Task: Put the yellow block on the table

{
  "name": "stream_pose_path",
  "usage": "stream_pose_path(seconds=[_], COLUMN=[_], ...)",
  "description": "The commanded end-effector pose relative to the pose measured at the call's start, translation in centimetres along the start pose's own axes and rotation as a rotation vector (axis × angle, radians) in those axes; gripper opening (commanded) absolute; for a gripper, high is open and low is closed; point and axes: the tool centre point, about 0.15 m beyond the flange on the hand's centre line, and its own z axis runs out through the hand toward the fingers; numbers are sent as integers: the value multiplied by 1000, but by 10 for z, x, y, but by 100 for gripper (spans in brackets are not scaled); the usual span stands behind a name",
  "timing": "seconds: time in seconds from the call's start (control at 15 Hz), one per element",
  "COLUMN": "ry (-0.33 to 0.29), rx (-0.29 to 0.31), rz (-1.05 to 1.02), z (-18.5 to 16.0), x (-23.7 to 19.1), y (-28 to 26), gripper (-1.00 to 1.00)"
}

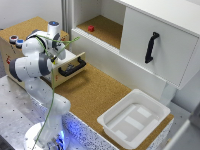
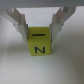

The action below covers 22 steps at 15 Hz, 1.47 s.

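Gripping yellow block (image 2: 39, 43), fingers (image 2: 21, 26) either side (wrist view only)

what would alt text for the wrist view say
A yellow block marked with a black letter N sits between the two fingers of the gripper, seen from above over a pale, blurred surface. The fingers flank its sides.

white cabinet (image 1: 150, 35), black handle (image 1: 151, 47) | wooden drawer box (image 1: 70, 62) | pale wall (image 1: 20, 10)

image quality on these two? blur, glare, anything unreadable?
Exterior view: soft and low-detail, blue glow at the arm's base, the gripper hidden behind the arm. Wrist view: blurry, but the yellow block between the fingers shows a readable N; the pale surface behind is washed out.
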Motion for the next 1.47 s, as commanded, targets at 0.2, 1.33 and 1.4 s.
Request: stream_pose_path(seconds=[0.2, 1.33, 1.4], ry=[56, 315, 311], rx=[-2, -116, -120], rz=[-97, -88, -57], z=[-10, -156, -155], x=[33, 74, 74], y=[32, 117, 131], gripper=[-100, -100, -100])
